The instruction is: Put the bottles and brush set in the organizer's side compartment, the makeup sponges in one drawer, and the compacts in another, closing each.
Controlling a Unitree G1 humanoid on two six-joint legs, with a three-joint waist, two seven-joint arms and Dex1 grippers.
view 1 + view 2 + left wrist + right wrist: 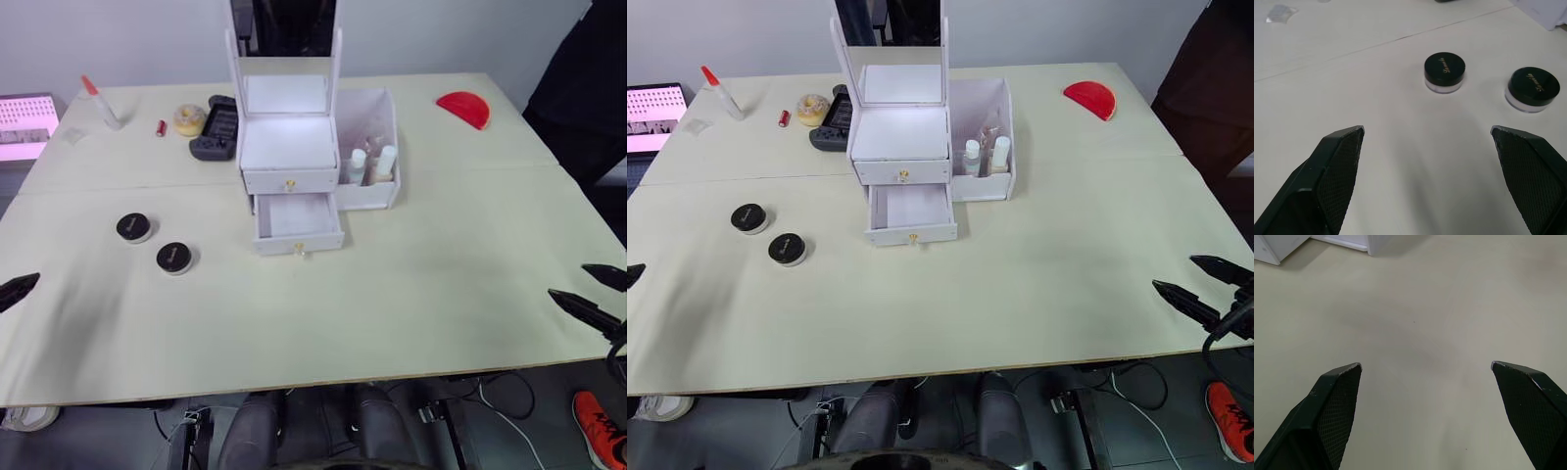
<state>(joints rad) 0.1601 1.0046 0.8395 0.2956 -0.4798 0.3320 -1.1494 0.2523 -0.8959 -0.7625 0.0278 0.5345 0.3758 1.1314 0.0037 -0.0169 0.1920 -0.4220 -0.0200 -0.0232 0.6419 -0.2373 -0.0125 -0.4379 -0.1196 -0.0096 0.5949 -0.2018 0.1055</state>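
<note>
- Left gripper [1427, 134]: low at the table's near-left edge, well left of the organizer [290, 147]; fingers spread wide, holding nothing.
- Compacts [135, 227] [174, 258]: black lids, pale rims, side by side on the table left of the organizer. Left wrist view shows gold script on the lids, unreadable.
- Organizer: white, lower drawer [297, 221] pulled out, seemingly empty; upper one shut.
- Side compartment [376, 137]: holds bottles [384, 163].
- Right gripper [1200, 284]: far right of the organizer, spread wide, empty.
</note>
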